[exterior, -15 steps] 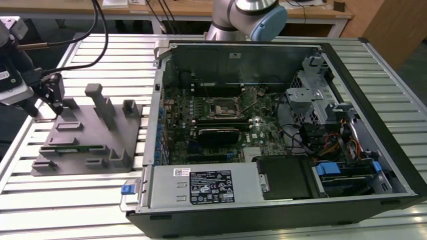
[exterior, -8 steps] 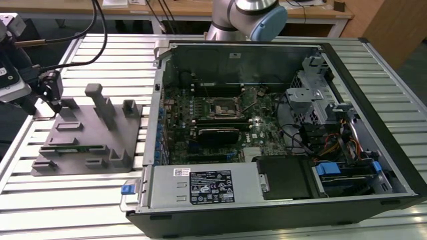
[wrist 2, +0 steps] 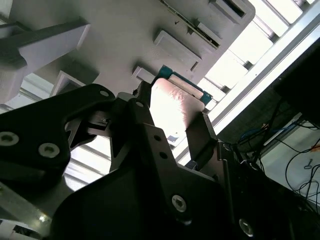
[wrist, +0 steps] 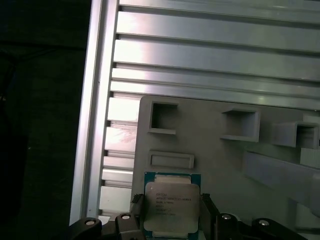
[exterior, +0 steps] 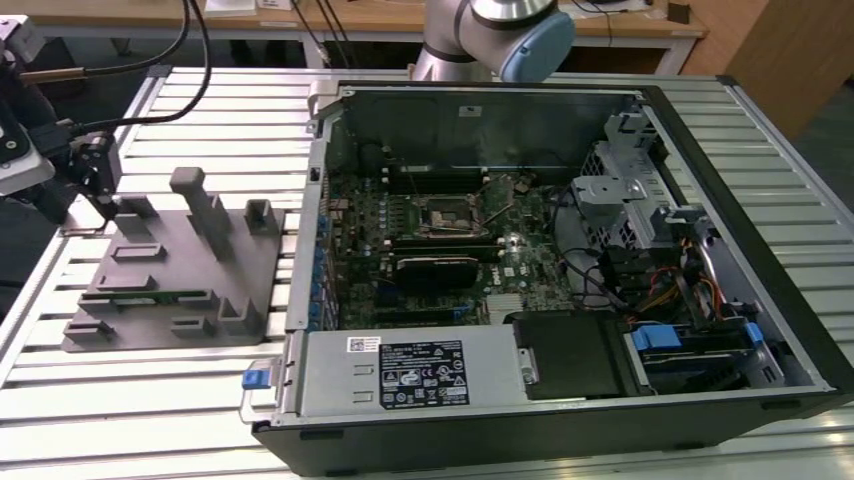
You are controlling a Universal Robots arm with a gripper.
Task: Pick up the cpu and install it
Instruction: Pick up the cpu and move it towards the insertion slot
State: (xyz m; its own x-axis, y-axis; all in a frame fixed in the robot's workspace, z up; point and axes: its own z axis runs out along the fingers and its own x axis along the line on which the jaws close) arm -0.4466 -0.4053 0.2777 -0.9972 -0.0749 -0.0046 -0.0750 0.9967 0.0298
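A slatted aluminium table (exterior: 160, 400) carries everything. In the exterior view an open black computer case (exterior: 467, 447) lies on its side and takes up the table from the centre out to three o'clock. The grey arm (exterior: 501, 30) with its blue joint cap rises behind the case at twelve o'clock. Inside the case, a silver power supply (exterior: 400, 372) sits at six o'clock and the green motherboard (exterior: 521, 270) lies flat at the centre. The black square socket (exterior: 445, 215) with its metal frame sits on the board toward twelve o'clock.

At nine o'clock of the case, just beside its wall, rests the grey plastic fixture (exterior: 174, 270) with its upright blocks and recesses. A long narrow green memory stick (exterior: 158, 295) lies in a slot near the fixture's six o'clock edge.

The gripper (wrist: 172, 220) hangs over the fixture's ten o'clock corner, well apart from the socket. Its two black fingers (wrist: 207, 210) press against opposite edges of the cpu (wrist: 171, 202), pinching it with the silvery top facing up. In both wrist views the cpu is over the fixture near that corner. I cannot tell whether it is seated there or lifted clear
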